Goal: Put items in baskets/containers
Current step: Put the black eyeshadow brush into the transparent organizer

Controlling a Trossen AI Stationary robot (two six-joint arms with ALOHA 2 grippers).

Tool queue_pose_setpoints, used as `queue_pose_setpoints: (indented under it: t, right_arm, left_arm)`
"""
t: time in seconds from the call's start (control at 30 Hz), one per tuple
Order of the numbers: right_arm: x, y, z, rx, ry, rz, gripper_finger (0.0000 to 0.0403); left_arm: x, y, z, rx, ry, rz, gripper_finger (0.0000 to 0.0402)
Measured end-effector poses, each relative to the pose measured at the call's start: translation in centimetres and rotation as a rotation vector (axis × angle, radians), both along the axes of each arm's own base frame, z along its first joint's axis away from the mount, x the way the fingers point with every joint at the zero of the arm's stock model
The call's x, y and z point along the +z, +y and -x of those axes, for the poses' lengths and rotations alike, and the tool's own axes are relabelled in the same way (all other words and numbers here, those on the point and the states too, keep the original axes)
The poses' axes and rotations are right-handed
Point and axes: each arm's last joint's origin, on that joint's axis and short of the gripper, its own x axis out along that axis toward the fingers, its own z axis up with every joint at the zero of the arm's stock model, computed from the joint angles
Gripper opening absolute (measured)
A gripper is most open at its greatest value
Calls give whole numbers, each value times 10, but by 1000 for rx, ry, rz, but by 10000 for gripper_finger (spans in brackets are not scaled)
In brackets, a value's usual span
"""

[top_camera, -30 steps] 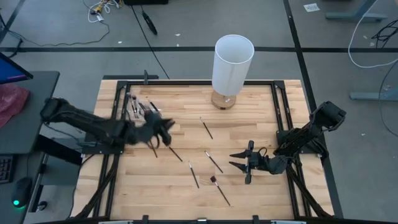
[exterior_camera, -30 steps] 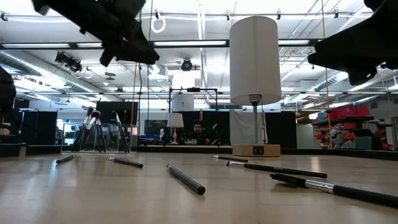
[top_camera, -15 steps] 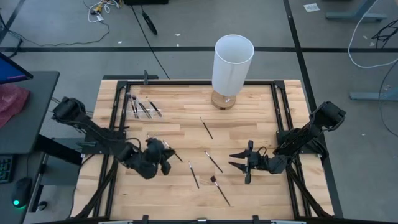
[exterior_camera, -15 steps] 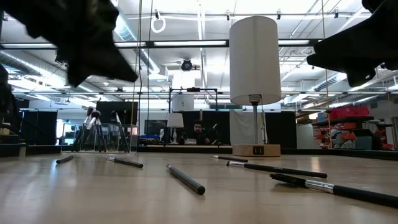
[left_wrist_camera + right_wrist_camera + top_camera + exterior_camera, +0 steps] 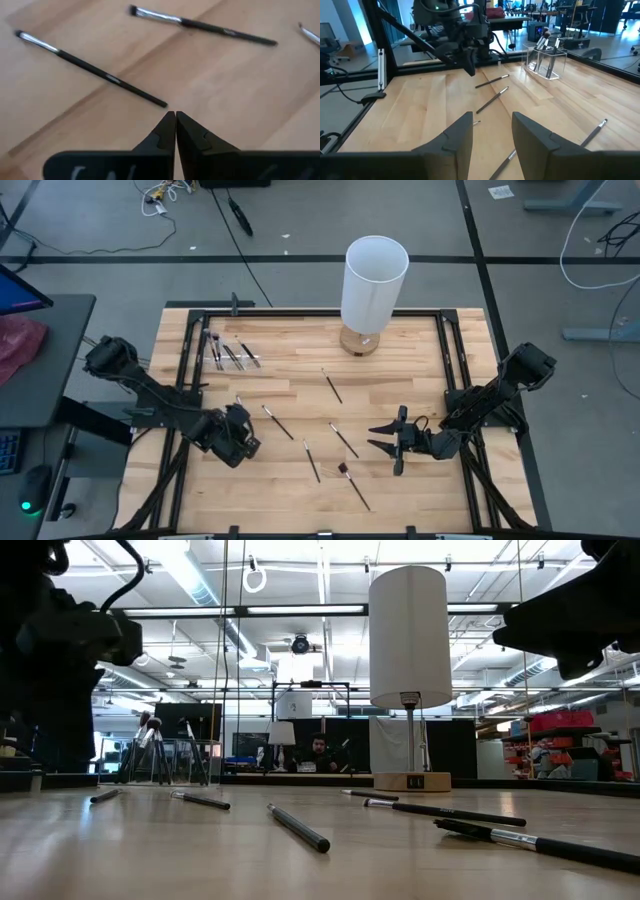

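From above, my left gripper (image 5: 243, 442) hangs low over the table with loose brushes (image 5: 340, 438) scattered mid-table and the clear container (image 5: 228, 352) at the far left. My wrist camera shows my fingers (image 5: 161, 134) pinched shut on nothing, just short of a brush (image 5: 90, 68). It looks light, stiff and prone to rolling, so I judge mid-handle the place to grip; my right gripper (image 5: 492, 131) waits open.

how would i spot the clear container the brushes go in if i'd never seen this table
Start at the tall white cylinder at the table's far edge, then look along that edge toward the left arm's side. The clear container sits near that corner, see-through, with several brushes in it; the other brushes lie loose on bare wood.
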Motion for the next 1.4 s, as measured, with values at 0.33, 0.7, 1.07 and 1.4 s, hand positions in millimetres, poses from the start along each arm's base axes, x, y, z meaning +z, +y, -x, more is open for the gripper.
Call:
queue_pose_setpoints:
  t: [0.33, 0.7, 1.07, 1.4]
  right_arm:
    - [-1, -3, -2, -7, 5, 1, 137]
    - [-7, -4, -1, -17, 50, -24, 137]
    - [-7, -4, -1, -17, 50, -26, 137]
    - [-7, -4, -1, -17, 47, -31, 137]
  left_arm:
    - [0, 21, 0, 139, 23, -127, 117]
    - [-21, 29, 7, 397, 66, -298, 221]
    - [-70, 23, -12, 484, 50, -377, 196]
    - [-73, 9, -6, 448, 26, -388, 188]
